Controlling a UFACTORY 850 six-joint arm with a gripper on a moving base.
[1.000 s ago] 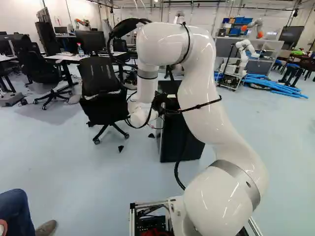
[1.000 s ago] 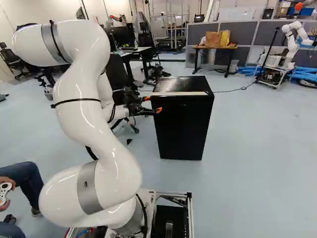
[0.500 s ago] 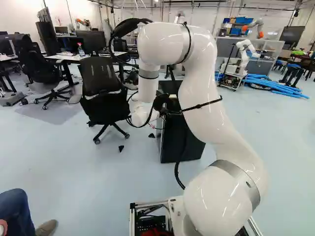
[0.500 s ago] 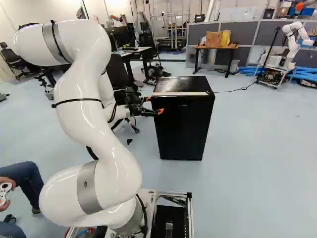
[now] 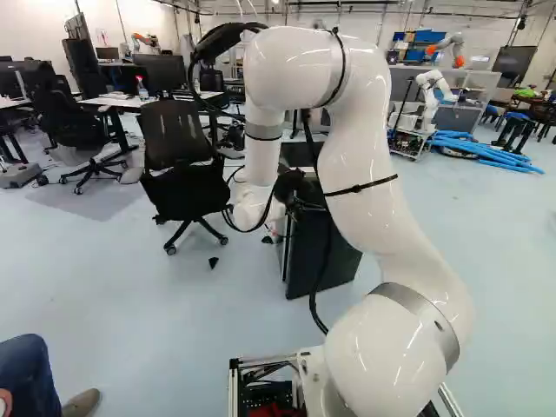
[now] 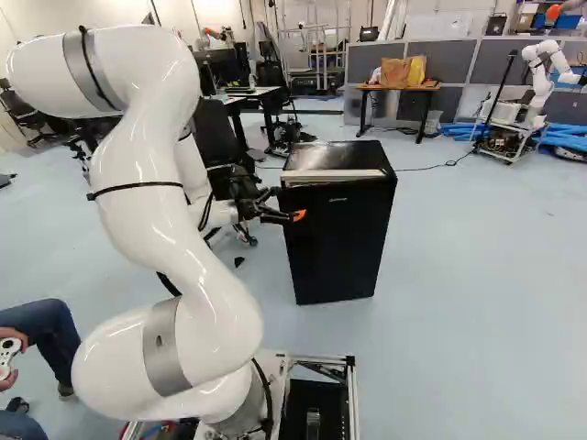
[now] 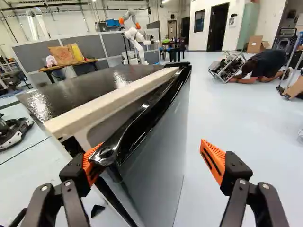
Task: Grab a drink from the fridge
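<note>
Drink: seen in none of the three views; presumed inside the black fridge (image 6: 339,243), which stands on the floor (image 6: 477,275) ahead of the base. Contents are not visible (the front face hides them from the base cameras).

Stage, as judged: door opening, early part. The door (image 7: 163,156) is ajar. In the wrist view a dark gap shows between it and the pale front edge (image 7: 113,98) of the cabinet, widest at the near corner and narrowing towards the far end, so the hinge is probably on that far side.

The hand (image 7: 151,158) has its fingers spread wide. One orange pad (image 7: 88,166) sits at the door's free corner, apparently on the inner side; contact is likely but cannot be confirmed. The other pad (image 7: 214,150) is out beyond the outer face, apart from it. Nothing is clamped (a hooking pull, by the look of it, rather than a grip).

Done: seal broken, finger placed at the edge. Left: swing the door wide, find the drink, reach in, grasp it, bring it out. Main risk: the pad slipping off the corner before the opening admits the hand.
</note>
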